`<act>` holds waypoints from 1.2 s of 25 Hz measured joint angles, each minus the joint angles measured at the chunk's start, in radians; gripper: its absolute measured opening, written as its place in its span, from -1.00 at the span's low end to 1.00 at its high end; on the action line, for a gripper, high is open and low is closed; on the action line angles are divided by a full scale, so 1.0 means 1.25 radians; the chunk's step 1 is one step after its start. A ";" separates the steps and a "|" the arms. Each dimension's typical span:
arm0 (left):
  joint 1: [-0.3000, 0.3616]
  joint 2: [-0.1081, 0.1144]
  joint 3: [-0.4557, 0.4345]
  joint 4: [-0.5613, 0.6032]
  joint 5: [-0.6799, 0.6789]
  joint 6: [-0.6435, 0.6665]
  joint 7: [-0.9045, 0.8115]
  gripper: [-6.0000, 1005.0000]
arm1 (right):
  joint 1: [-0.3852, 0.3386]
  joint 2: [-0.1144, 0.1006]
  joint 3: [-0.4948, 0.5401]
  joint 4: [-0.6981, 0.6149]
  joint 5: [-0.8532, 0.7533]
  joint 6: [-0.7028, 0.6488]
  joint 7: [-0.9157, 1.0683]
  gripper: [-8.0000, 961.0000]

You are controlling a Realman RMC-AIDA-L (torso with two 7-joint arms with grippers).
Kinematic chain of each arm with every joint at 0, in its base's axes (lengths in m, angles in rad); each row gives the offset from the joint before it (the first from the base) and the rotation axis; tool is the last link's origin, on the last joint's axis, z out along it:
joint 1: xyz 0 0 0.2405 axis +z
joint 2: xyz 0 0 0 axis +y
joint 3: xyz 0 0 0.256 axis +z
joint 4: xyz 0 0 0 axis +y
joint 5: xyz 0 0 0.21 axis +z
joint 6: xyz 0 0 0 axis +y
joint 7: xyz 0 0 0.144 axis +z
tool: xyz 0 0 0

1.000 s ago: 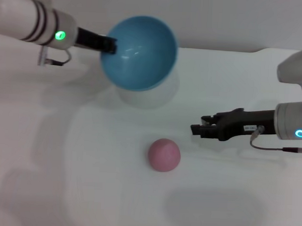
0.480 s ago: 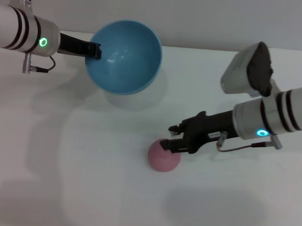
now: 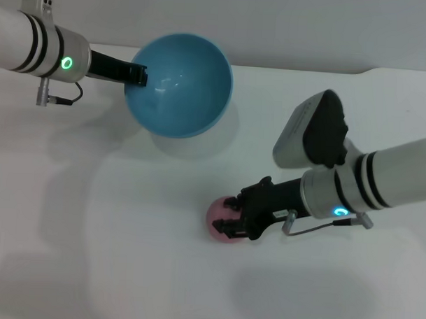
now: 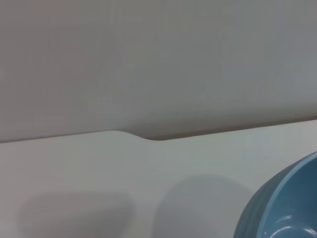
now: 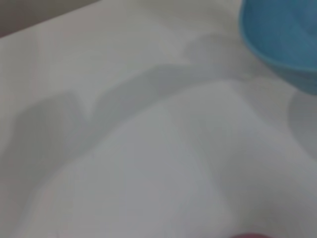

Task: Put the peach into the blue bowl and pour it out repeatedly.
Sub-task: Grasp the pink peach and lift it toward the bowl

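Head view: right gripper [image 3: 233,220] is down at the peach [image 3: 218,221], lower centre of frame, black fingers [image 3: 244,202] over the fruit on its right side, one finger toward the top edge and one toward the lower edge. Jaws are set narrower than the peach and appear to touch it; can't confirm a firm grip. Peach sits on the white table [image 3: 125,268], only its left part showing past the fingers. Right arm enters from the right edge, forearm angled toward centre, blue status ring lit near the wrist.

Left gripper [image 3: 137,76] is in the upper left of frame, pinched closed on the left rim of the blue bowl [image 3: 180,85]. Bowl is tilted, opening facing the camera, glossy inside visible, nothing in it. Its shadow falls on the table just below and right of it. Green light lit on the left wrist.

Bowl and peach are well apart: bowl upper centre, peach lower centre.

Left wrist view: only a slice of the bowl [image 4: 285,208] at lower right, plus table and wall.

Right wrist view: bowl [image 5: 285,39] at upper right, sliver of pink peach [image 5: 250,236] at the bottom edge, own fingers not visible.
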 joint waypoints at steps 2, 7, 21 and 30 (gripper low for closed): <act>0.000 -0.001 0.003 0.000 0.000 0.000 0.000 -0.99 | -0.002 0.001 -0.027 -0.001 0.008 0.016 0.000 -0.11; -0.001 -0.002 0.011 -0.001 -0.002 0.001 0.000 -0.99 | -0.006 0.001 -0.075 -0.001 0.045 0.057 0.002 -0.12; -0.010 -0.002 0.018 -0.001 0.000 0.010 0.001 -0.99 | -0.019 -0.005 -0.066 -0.004 0.051 0.057 0.003 -0.39; -0.022 -0.002 0.036 0.000 0.000 0.018 -0.004 -0.99 | -0.106 -0.016 0.119 -0.043 0.050 -0.035 -0.011 -0.80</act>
